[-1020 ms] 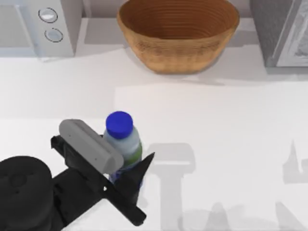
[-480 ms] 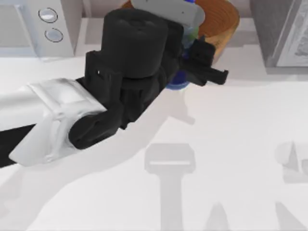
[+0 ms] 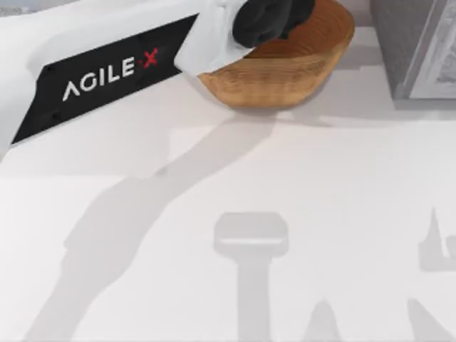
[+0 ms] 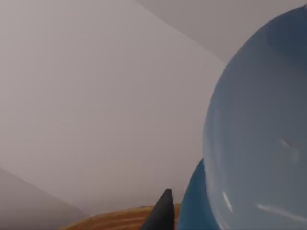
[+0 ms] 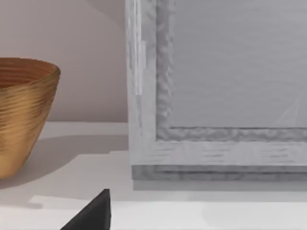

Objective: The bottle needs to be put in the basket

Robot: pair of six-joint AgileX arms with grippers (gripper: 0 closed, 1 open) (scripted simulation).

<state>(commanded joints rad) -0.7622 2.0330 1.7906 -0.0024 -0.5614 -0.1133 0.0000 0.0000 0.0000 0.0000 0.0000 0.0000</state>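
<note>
My left arm reaches across the table's back left, and its black wrist [image 3: 274, 18] hangs over the inside of the tan woven basket [image 3: 285, 71]. Under that wrist, in the top view, the bottle is hidden. Close up in the left wrist view the bottle [image 4: 259, 134] is a large pale-blue rounded shape. My left gripper [image 4: 192, 215] is shut on it, one dark fingertip [image 4: 162, 213] against its side. Below them lies the basket's rim [image 4: 110, 221]. My right gripper [image 5: 93, 215] stays parked at the right, with the basket [image 5: 24, 110] farther off.
A grey box-like appliance [image 3: 417, 46] stands at the back right, just beside the basket, and looms large as the appliance [image 5: 216, 86] in the right wrist view. Open white tabletop [image 3: 285, 214] spreads across the middle and front.
My left arm lifted the bottle from the front left of the table and carried it back over the basket. Its wrist now sits farther over the basket's inside than half a second ago.
</note>
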